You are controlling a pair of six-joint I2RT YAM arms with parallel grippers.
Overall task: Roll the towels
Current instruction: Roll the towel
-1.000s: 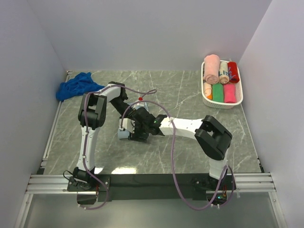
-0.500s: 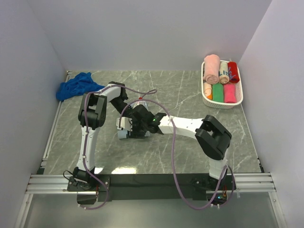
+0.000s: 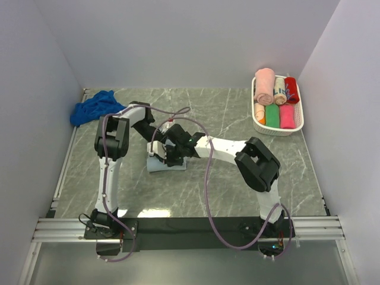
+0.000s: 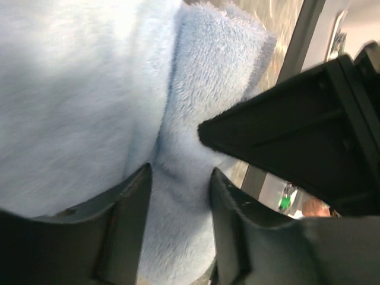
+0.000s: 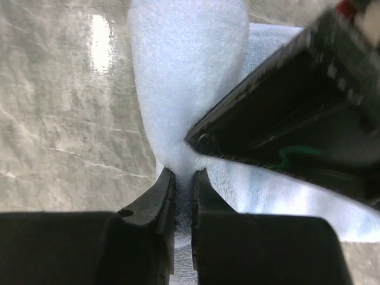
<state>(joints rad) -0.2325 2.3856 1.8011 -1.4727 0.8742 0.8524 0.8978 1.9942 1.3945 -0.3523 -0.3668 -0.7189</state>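
Note:
The pale blue towel [image 3: 161, 166] lies bunched on the marble table, under both grippers. My right gripper [image 5: 183, 173] is shut on a thin pinched fold of this towel [image 5: 190, 65]. My left gripper [image 4: 180, 172] has its jaws apart, with a thick fold of the same towel [image 4: 77, 101] lying between the fingers. The two grippers sit close together, each showing as a black body in the other's wrist view. In the top view they meet over the towel, left gripper [image 3: 159, 149], right gripper [image 3: 172, 155]. The royal blue towel [image 3: 92, 108] lies crumpled at the far left corner.
A white basket [image 3: 297, 127] at the far right holds several rolled towels in pink, green, red and orange. Walls close the table in on the left, back and right. A metal rail runs along the near edge.
My right gripper has closed onto the pale blue towel. My left gripper's jaws have spread wider. Both wrists shifted slightly toward the back left, and the towel now shows more below them.

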